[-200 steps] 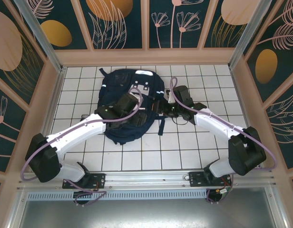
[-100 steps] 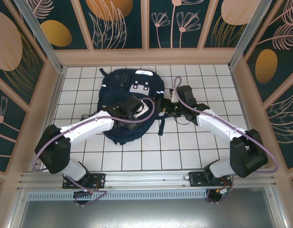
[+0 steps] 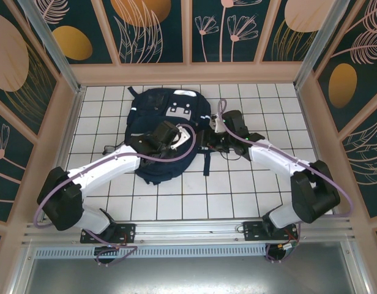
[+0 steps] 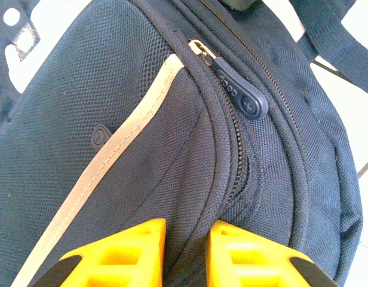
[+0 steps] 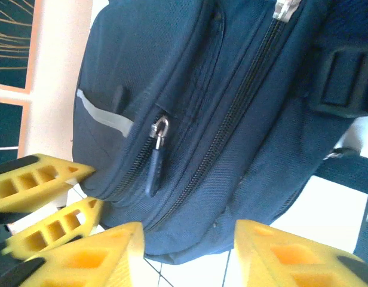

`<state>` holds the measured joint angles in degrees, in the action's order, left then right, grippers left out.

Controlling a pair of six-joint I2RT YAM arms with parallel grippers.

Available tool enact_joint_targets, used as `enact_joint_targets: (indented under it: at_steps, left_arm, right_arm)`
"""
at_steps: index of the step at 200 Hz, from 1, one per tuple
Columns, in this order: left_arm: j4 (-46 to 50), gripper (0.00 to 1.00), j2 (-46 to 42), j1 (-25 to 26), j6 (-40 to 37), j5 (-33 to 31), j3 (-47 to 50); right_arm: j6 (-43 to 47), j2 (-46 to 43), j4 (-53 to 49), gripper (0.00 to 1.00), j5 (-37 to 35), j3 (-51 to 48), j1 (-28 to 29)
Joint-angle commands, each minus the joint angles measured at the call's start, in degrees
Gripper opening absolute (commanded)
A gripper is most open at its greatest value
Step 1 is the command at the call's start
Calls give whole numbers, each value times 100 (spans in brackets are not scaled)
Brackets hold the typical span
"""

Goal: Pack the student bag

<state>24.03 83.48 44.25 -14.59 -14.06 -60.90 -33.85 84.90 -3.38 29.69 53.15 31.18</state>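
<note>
- White square-tiled table top (image 3: 237,196) with dark grout lines, evenly lit.
- Dark teal wall panels (image 3: 155,30) painted with orange ovals and pale plants, set in beige frames (image 3: 188,73).
- Metal rail (image 3: 188,228) along the near edge.

Perhaps lab: framed, tiled test booth (image 3: 188,73)

Left arm (image 3: 109,168) and right arm (image 3: 274,156): white link shells, rounded black joint housings, black bases (image 3: 112,233). Purple cables (image 3: 176,150) loop along each arm. The fingers (image 4: 130,251) are yellow plastic, moulded with rectangular pockets.
</note>
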Motion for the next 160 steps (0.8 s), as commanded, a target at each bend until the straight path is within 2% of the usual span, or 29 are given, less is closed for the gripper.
enact_joint_targets:
  at_steps: [1, 60, 118, 160]
  left_arm:
    - [-363, 22, -257, -57, 61, -176, 70]
    - [-399, 21, -286, -58, 103, -167, 140]
    - [-487, 20, -350, -58, 113, -149, 129]
    - [-540, 19, -350, -59, 133, -225, 147]
  right_arm:
    - [81, 330, 377, 41, 406, 367, 190]
    - [71, 778, 633, 38, 375, 687, 249]
    - [281, 1196, 488, 19, 444, 870, 265]
    - [483, 1131, 334, 17, 92, 799, 258]
